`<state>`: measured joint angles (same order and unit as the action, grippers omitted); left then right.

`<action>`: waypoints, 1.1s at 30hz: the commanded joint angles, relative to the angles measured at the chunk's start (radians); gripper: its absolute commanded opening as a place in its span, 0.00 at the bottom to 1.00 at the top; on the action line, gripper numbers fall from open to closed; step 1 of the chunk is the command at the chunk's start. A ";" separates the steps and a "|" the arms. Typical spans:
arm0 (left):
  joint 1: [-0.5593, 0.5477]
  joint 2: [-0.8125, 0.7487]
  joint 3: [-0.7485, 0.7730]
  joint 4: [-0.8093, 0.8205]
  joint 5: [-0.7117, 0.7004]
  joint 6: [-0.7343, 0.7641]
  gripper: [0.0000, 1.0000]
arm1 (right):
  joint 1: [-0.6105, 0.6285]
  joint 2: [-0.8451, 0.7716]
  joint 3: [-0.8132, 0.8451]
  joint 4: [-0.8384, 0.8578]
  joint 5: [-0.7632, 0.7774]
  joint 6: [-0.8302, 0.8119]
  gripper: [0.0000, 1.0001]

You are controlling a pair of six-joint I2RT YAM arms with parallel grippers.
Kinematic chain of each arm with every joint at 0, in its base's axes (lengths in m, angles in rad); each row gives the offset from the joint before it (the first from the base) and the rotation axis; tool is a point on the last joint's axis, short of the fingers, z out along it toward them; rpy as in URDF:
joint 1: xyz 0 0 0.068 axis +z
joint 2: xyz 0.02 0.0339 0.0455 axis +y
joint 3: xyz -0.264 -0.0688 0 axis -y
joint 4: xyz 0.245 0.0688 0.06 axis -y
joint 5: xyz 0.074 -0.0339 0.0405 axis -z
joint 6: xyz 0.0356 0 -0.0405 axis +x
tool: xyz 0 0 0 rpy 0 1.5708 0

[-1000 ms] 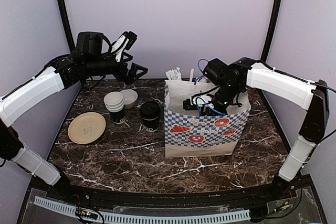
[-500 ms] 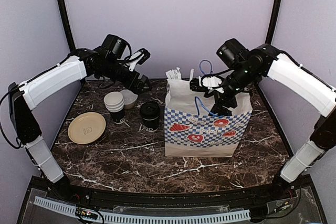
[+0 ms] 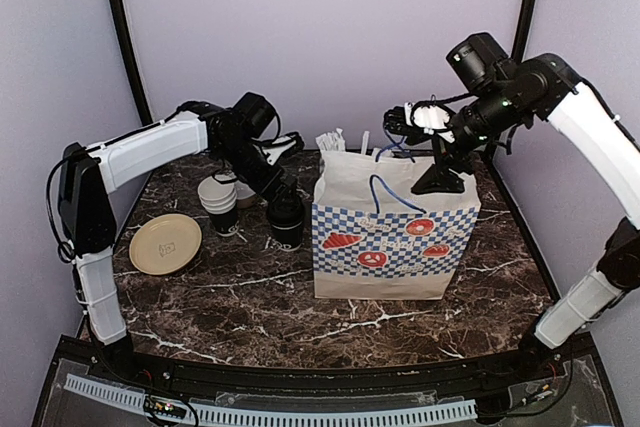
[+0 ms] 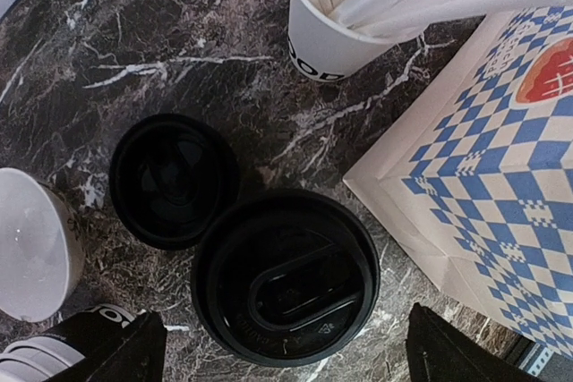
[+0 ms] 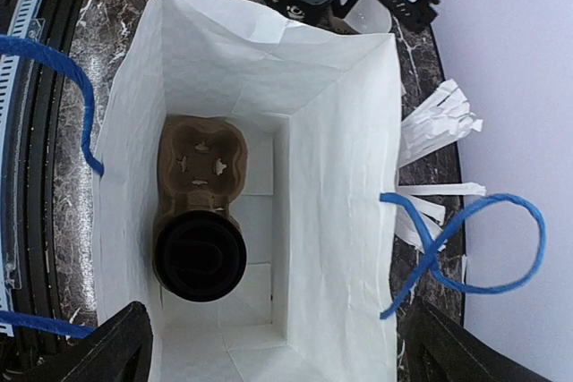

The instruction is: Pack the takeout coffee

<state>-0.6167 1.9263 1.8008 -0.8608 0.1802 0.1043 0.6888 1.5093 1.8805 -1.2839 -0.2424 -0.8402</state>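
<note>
Marble table: left end effector hangs splayed above the takeout coffee.

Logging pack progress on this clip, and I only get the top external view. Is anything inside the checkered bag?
Observer: Yes. The right wrist view looks straight down into the paper bag: a lidded black cup sits in a brown cup carrier on the bottom.
Operator: Room for another?
Observer: The carrier's second slot is empty.
Operator: Is the left gripper on the coffee outside?
Observer: Not gripping. In the left wrist view the left gripper is open, and the takeout coffee sits between its fingers with a gap showing on each side.
</note>
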 commanded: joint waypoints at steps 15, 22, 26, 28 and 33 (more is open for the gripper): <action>-0.059 0.086 0.068 -0.111 -0.089 0.011 0.89 | -0.146 -0.094 0.083 0.009 0.029 -0.007 0.98; -0.076 0.123 0.092 -0.139 -0.117 0.015 0.77 | -0.150 -0.113 0.048 0.029 0.039 -0.003 0.98; -0.082 0.138 0.145 -0.192 -0.116 -0.005 0.66 | -0.153 -0.119 0.036 0.036 0.052 -0.002 0.98; -0.087 0.132 0.176 -0.232 -0.126 -0.014 0.64 | -0.154 -0.123 0.027 0.041 0.055 -0.002 0.98; -0.094 0.012 0.119 -0.242 -0.155 -0.020 0.63 | -0.157 -0.126 0.006 0.055 0.050 0.011 0.98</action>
<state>-0.7029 2.0609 1.9465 -1.0393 0.0540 0.0967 0.5407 1.4067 1.9034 -1.2724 -0.1967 -0.8509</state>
